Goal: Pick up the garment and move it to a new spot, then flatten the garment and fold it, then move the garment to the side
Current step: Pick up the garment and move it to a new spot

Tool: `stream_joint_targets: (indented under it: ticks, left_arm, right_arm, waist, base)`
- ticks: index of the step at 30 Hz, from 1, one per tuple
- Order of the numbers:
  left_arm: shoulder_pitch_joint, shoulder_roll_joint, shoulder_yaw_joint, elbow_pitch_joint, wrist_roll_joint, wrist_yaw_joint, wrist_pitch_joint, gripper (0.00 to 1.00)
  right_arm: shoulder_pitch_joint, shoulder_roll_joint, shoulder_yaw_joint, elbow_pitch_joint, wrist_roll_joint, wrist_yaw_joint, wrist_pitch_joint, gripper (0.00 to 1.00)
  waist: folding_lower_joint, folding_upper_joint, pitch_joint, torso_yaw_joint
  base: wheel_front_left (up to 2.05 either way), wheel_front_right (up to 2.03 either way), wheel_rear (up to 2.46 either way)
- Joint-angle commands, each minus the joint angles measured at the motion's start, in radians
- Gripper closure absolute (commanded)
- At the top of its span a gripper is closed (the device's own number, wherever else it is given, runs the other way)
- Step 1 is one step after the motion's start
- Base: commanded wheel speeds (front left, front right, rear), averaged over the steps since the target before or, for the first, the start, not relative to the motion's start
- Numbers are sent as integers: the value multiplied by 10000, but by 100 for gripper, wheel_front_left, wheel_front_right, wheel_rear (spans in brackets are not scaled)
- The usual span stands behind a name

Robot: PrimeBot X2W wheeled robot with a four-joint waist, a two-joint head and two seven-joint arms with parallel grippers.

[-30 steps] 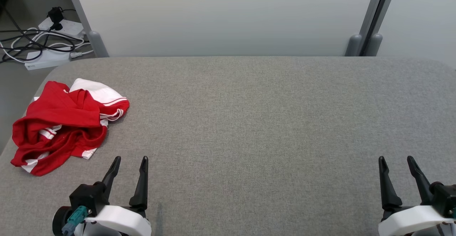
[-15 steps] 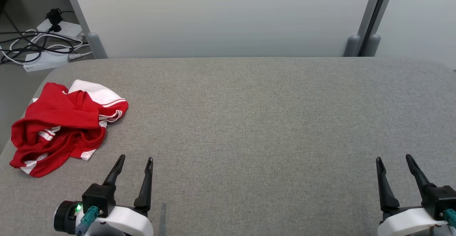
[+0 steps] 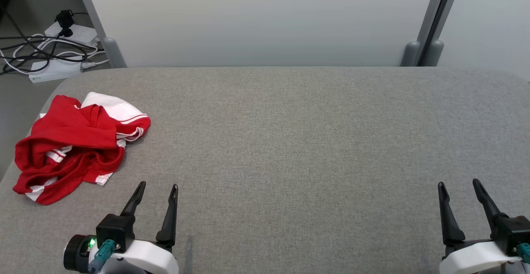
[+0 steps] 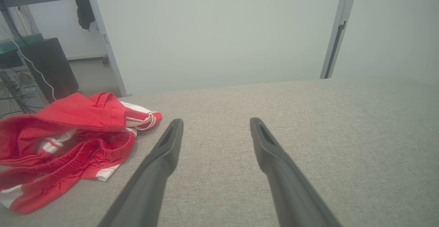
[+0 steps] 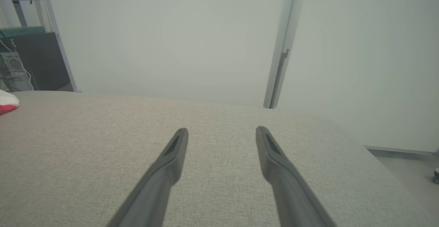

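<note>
A red garment with white stripes (image 3: 74, 145) lies crumpled near the left edge of the grey fabric table (image 3: 290, 141). The left wrist view has the garment (image 4: 68, 138) at its left, bunched up with an elastic hem showing. My left gripper (image 3: 159, 187) hovers open just to the right of and nearer than the garment, with nothing between its fingers (image 4: 216, 122). Far off at the lower right, my right gripper (image 3: 458, 183) stands open over bare table (image 5: 221, 131). A small corner of the garment (image 5: 7, 103) shows at the left edge of the right wrist view.
A pale partition wall (image 3: 256, 17) with grey posts (image 3: 426, 38) stands behind the table's far edge. Power strips and tangled cables (image 3: 45, 50) lie on the floor at the far left. The table's left edge runs close beside the garment.
My left gripper has stayed almost still since a second ago. The head view wobbled a little. The garment has not moved.
</note>
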State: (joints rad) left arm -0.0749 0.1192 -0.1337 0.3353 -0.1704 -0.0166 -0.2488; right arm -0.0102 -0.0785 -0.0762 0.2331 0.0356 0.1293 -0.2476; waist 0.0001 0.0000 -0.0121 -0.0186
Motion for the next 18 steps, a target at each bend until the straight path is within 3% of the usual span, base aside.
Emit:
stream_joint_targets:
  ticks: [1, 9, 18]
  left_arm:
    - [-632, 144, 335, -207, -74, 49, -130, 0]
    - [-809, 81, 282, -163, -198, 7, -130, 0]
    - [-834, 64, 310, -266, -487, -66, -129, 0]
  right_arm:
    - [-135, -206, 229, -281, 63, 14, -141, 0]
    - [-124, -200, 298, -465, 243, 14, -141, 0]
    - [-246, -111, 597, -658, 525, 14, -141, 0]
  waist:
    - [0, 0, 4, 17]
    - [0, 0, 30, 740]
    - [0, 0, 85, 2480]
  base:
    - [0, 0, 0]
    - [0, 0, 0]
    - [0, 0, 0]
